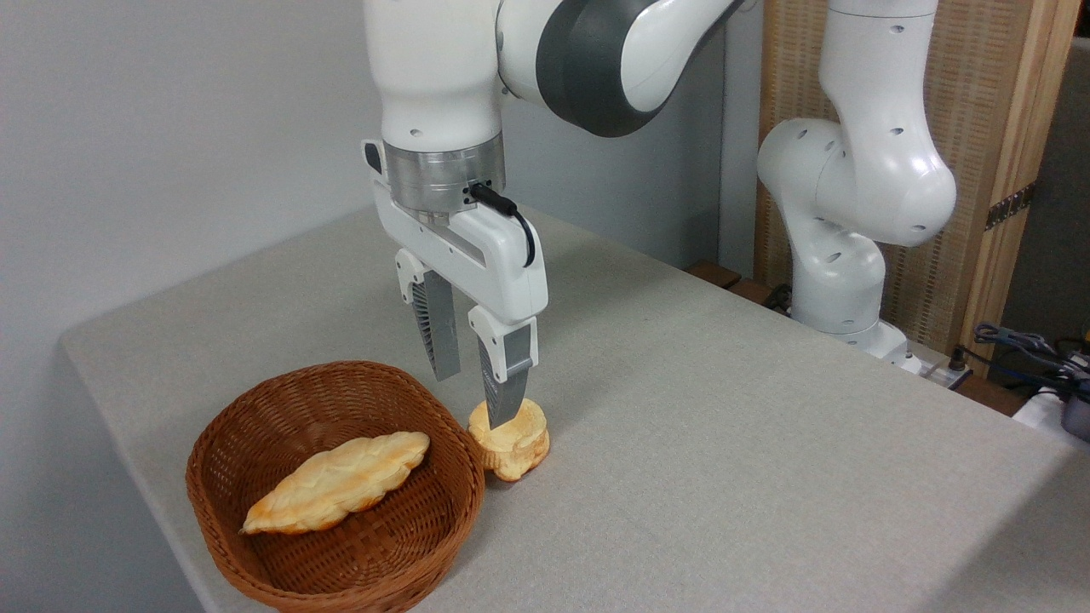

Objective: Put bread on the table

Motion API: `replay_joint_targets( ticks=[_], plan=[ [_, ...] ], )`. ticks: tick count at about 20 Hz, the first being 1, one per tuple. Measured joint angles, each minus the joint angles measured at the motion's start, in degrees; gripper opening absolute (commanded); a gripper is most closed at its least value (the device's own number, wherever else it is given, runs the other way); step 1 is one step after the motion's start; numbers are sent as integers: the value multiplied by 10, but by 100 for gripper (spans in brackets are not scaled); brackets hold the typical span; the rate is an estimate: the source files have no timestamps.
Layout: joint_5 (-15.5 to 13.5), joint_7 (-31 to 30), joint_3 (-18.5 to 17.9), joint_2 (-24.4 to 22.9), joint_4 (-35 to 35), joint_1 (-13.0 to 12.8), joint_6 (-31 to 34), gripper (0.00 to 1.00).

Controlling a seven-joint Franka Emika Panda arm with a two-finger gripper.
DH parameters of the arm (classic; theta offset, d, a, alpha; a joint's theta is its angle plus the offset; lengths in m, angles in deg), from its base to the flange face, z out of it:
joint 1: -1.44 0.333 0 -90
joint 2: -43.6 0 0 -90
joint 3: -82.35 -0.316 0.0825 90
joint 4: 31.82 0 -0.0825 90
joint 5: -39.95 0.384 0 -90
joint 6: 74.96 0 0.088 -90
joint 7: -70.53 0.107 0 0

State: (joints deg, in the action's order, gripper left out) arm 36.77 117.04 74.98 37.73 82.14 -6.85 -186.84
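The bread (341,492), a long braided loaf with toasted tips, lies at a slant inside the brown wicker basket (223,502) at the front left of the table (724,409). My gripper (471,398) points down just right of the basket's far rim, open, with its fingers clearly apart. The nearer finger (504,387) overlaps the top of a small round bun (521,444) that rests on the table against the basket's right side. Whether that finger touches the bun I cannot tell. Nothing is clamped between the fingers.
The arm's white base (839,281) stands at the back right edge of the table. Cables and dark gear (1039,358) lie beyond the far right edge. A grey wall runs behind the left side. The table's front left corner sits close to the basket.
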Motion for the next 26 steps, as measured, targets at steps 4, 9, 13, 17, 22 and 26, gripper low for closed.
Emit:
replay_joint_targets(
  ticks=[4,9,13,17,22,26],
  plan=[
    [0,0,0,0,0,0,0,100],
    [0,0,0,0,0,0,0,100],
    [0,0,0,0,0,0,0,100],
    [-6,0,0,0,-2,0,-2,100],
    [-53,-61,0,10,-2,1,-55,100],
    [-54,-168,7,38,-2,-5,-119,100]
  ],
)
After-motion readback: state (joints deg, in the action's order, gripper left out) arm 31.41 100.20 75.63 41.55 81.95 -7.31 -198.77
